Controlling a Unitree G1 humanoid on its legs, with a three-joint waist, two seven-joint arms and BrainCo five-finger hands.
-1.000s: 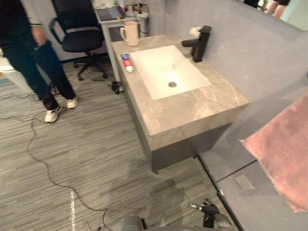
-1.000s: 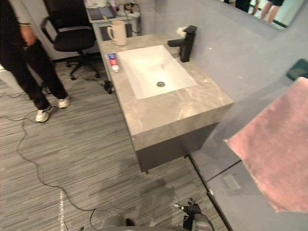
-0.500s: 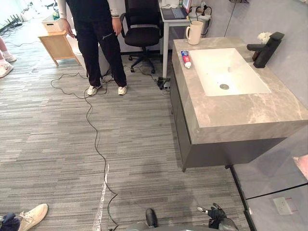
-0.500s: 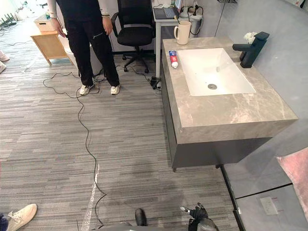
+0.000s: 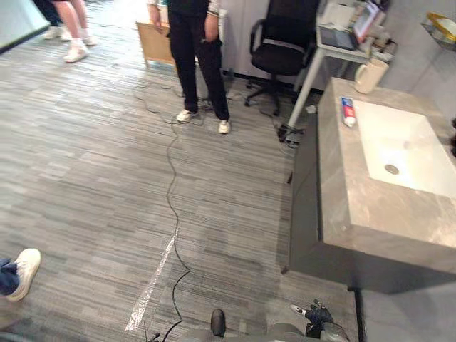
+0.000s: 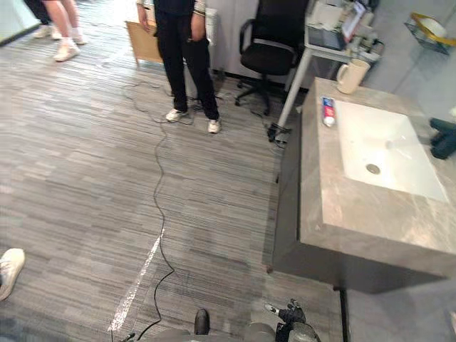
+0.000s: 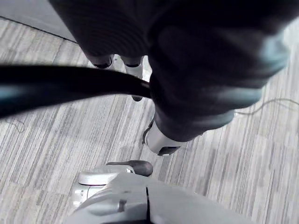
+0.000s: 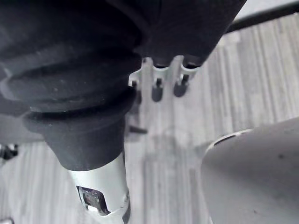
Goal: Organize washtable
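Observation:
The grey marble washtable (image 5: 349, 206) stands at the right, with a white basin (image 6: 385, 149) set in its top. A red, white and blue toothpaste tube (image 6: 328, 112) lies on the top beside the basin's far corner. A cream mug (image 6: 350, 75) stands on the far end. The dark faucet (image 6: 443, 139) shows at the right edge. My right hand (image 5: 318, 314) hangs low by my side, far from the table. Its fingers (image 8: 157, 87) point down at a slant over the floor and hold nothing. My left hand's fingers (image 7: 133, 70) also hang relaxed over the floor, holding nothing.
A person (image 5: 199, 57) in dark trousers stands on the grey striped floor, with a black cable (image 5: 171, 192) trailing from there. A black office chair (image 5: 283, 43) and a desk (image 5: 340, 39) stand beyond the washtable. A wooden box (image 5: 153, 41), other people's legs (image 5: 71, 28) and a shoe (image 5: 21, 269) are at the left.
The whole picture has swung to the left, so the camera has moved: the washtable now lies at the right edge and more floor shows. The things on the table stay put.

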